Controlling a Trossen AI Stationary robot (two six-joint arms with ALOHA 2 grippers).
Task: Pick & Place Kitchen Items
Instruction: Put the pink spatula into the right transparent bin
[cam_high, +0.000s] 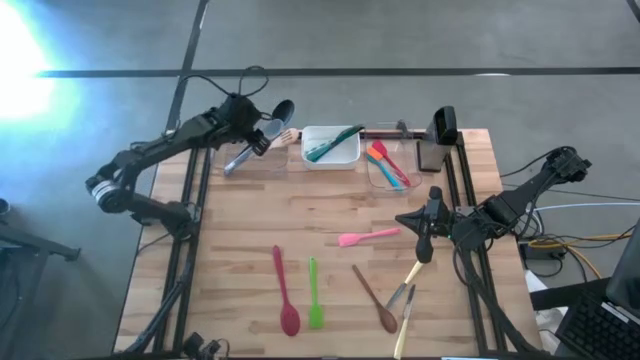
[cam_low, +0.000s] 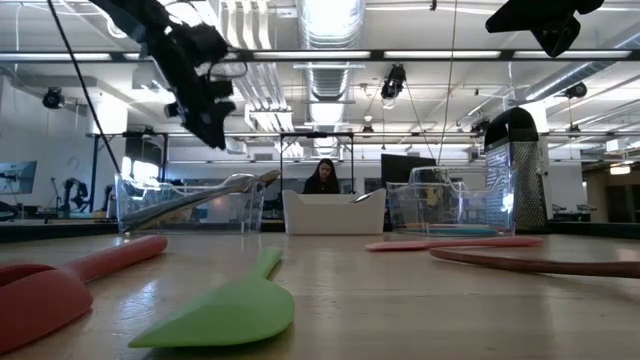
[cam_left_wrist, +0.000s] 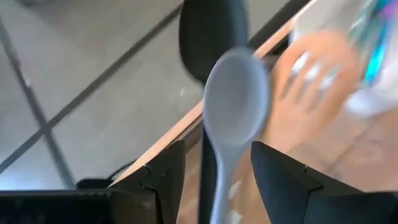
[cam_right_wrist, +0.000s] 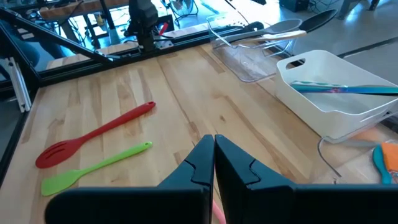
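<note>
My left gripper (cam_high: 262, 137) hangs open above the clear tub (cam_high: 250, 158) at the table's far left; it also shows in the low view (cam_low: 208, 125). A grey spoon (cam_left_wrist: 233, 106), a black spoon (cam_high: 283, 110) and a wooden fork (cam_left_wrist: 314, 74) lean on the tub's rim. The grey spoon's handle runs between my fingers without touching them. My right gripper (cam_high: 427, 228) is shut and empty, just past the handle end of the pink spatula (cam_high: 367, 237). On the table lie a red slotted spoon (cam_high: 286, 292), a green spatula (cam_high: 314, 294), a wooden spoon (cam_high: 375, 299) and cream-handled cutlery (cam_high: 405, 300).
A white tub (cam_high: 331, 147) holds teal and blue utensils. A second clear tub (cam_high: 390, 168) holds orange, red and blue spatulas. A dark grater (cam_high: 440, 135) stands at the far right. Black rails run along both table sides. A person sits in the room behind (cam_low: 326, 177).
</note>
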